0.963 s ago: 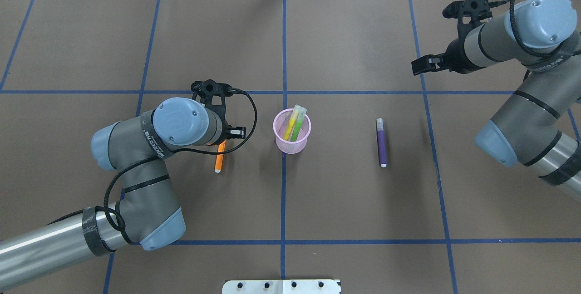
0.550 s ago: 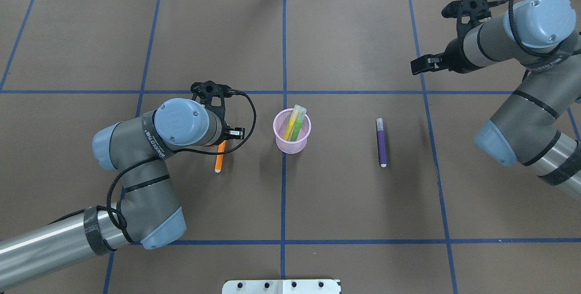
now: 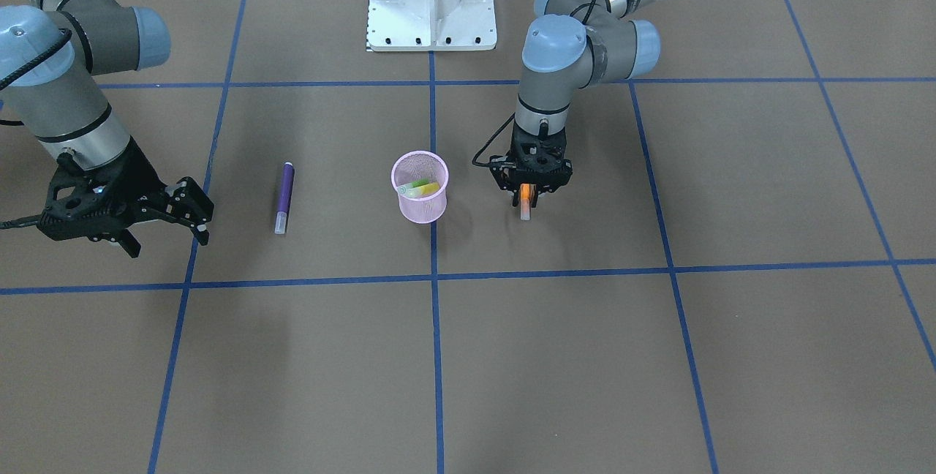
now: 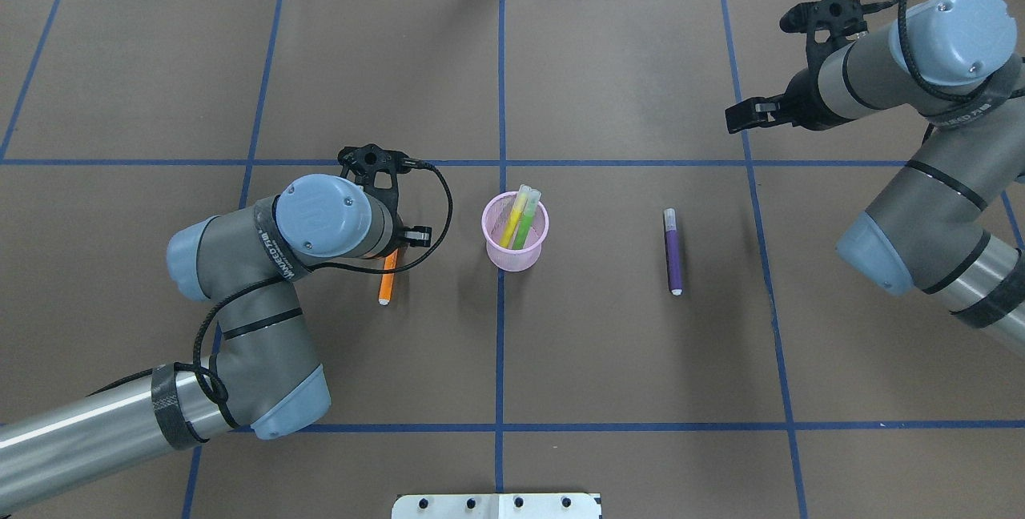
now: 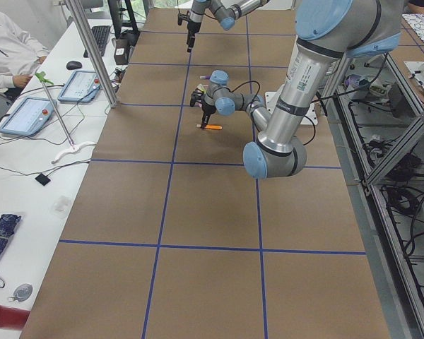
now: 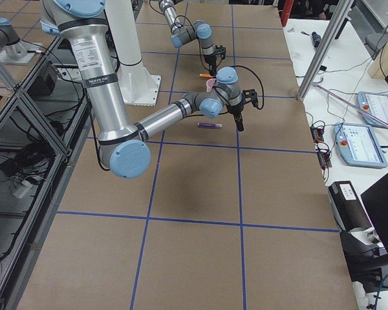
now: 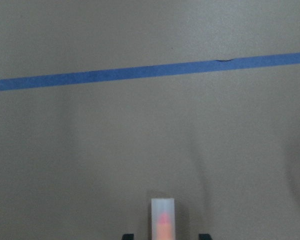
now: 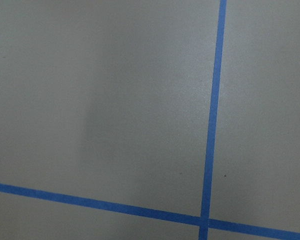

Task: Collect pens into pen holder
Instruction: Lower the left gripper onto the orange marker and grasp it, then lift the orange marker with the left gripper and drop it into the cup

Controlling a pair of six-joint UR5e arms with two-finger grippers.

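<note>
Re orange pen (image 4: 386, 285) — lies flat on the table (image 4: 608, 359), just left of the pen holder (image 4: 516, 261) in the overhead view. Runs near-far, slightly skewed; points pale cap end away from robot, white tip toward it.

Re left gripper (image 3: 525, 200): sits low over the cap half of that pen with jaws spread. Keeps fingertips (image 7: 128, 237) either side of the cap, gaps showing, not touching.

Re purple pen (image 4: 673, 255): lies flat right of the holder, well apart, roughly parallel to the orange one. Same heading, cap end away from robot.

Re holder: stands upright on the blue tape line (image 4: 500, 359). Holds a yellow pen (image 4: 512, 224) and a green pen (image 4: 524, 228), leaning, caps up.

Re right gripper (image 4: 733, 118) — hangs at far right, well apart from purple pen, jaws spread.
</note>
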